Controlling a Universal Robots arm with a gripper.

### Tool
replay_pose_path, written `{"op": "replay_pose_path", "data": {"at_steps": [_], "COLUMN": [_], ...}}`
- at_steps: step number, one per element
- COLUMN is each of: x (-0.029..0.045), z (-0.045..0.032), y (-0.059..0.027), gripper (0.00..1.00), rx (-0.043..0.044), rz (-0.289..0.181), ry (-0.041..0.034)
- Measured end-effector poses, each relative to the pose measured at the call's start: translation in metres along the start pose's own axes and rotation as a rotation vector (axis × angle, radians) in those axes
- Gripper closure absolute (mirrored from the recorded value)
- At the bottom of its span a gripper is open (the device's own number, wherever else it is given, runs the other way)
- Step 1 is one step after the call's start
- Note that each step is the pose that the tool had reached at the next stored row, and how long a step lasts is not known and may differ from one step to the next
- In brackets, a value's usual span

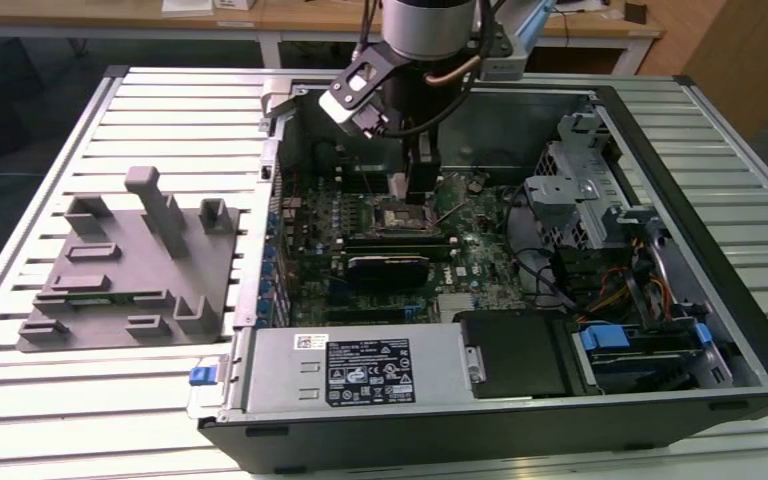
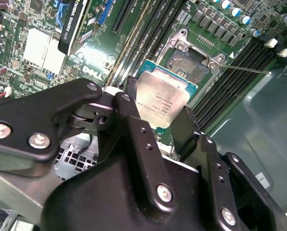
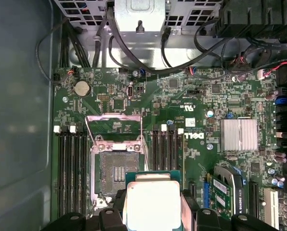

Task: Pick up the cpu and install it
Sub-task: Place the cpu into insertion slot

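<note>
Counter (image 1: 37,400) first: a slatted metal top carrying a grey jig (image 1: 131,270) on the exterior view's left and an open case (image 1: 744,300) lying on its side beside it. Inside the case the board (image 3: 206,96) lies flat, and the arm (image 1: 424,40) reaches down into it from above. The hand (image 2: 160,108) is clamped on the cpu (image 2: 163,101), gripping it by two opposite edges, and holds it just above the board, close beside the socket (image 3: 117,171) rather than squarely over it. In the first wrist view the cpu overlaps one corner of the socket frame. The socket stands open, with its thin lever (image 2: 247,69) sticking out to the side. The cpu lies flat, silver lid up and away from the board, its edges running about parallel with the socket frame. Being square, it has no real long axis, and I can't make out from here which corner carries the key mark. That is where I'd worry: if the cpu goes down off-centre, tilted or turned the wrong way, it would sit crooked on the contacts and could bend them. The grip is only on thin rims, so a nudge against the frame or lever might twist it or knock it loose.
</note>
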State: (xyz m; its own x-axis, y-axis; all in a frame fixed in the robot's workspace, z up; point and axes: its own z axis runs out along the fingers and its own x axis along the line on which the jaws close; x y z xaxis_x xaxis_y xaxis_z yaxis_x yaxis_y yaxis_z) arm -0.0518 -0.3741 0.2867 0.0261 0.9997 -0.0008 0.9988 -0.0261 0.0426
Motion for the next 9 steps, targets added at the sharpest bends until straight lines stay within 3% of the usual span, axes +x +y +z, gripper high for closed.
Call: {"op": "replay_pose_path", "data": {"at_steps": [9], "x": [0.0006], "z": [0.0018], "y": [-0.0001], "gripper": [0.47], "rx": [-0.0001], "rz": [0.000], "ry": [0.0002]}}
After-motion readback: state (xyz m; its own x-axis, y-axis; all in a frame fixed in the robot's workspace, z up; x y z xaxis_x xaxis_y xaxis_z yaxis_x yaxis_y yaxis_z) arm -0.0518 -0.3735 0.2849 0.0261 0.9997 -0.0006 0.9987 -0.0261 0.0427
